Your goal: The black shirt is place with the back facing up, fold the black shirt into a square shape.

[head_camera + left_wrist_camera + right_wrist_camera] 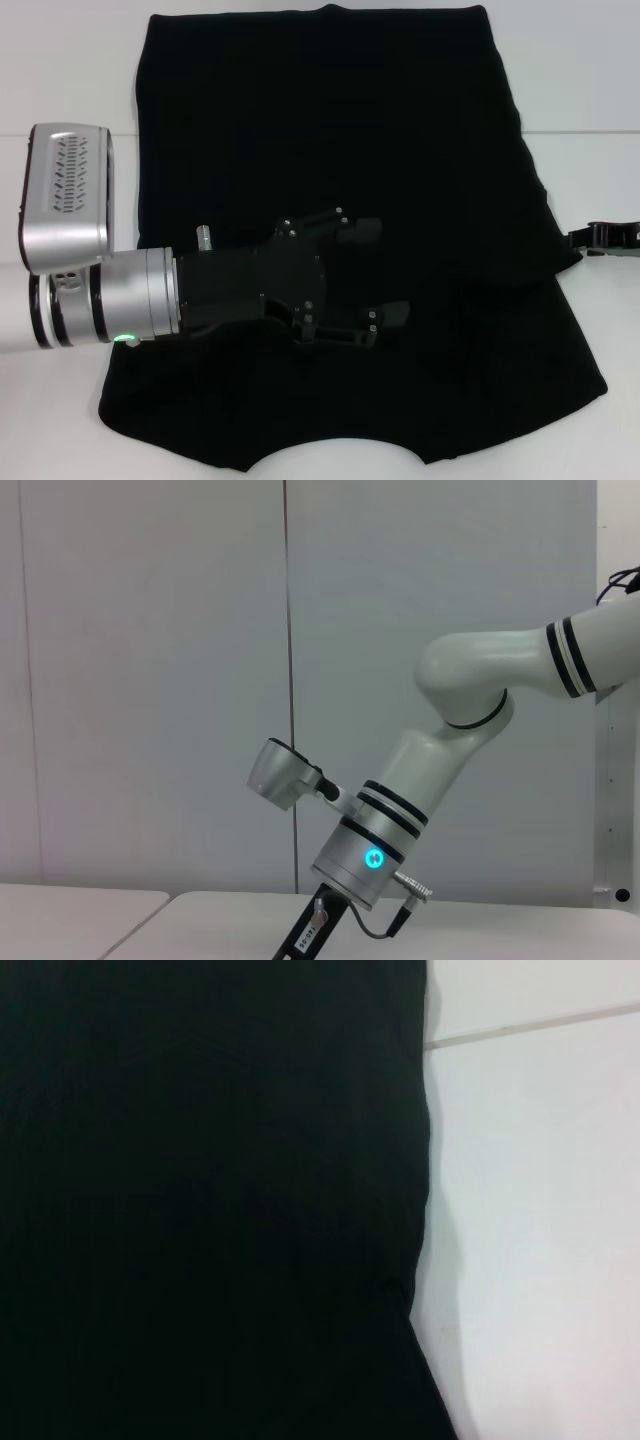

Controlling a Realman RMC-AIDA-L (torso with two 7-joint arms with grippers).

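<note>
- Black shirt (400,150) lies flat on the white table (60,60), neckline at the near edge.
- Left gripper (375,272) hovers over the shirt's middle, fingers spread.
- Right gripper (610,238) at the shirt's right edge; finger state unclear.
- Fabric looks soft, light and limp; best pinched at edges or corners.

plain black shirt (330,120); white table (60,60)

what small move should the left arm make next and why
Probably draw the left end effector back toward the robot's left. Its fingers are spread and hold no fabric, and it hovers over the middle of the black shirt, away from any edge. The right end effector sits at the shirt's right edge.
</note>
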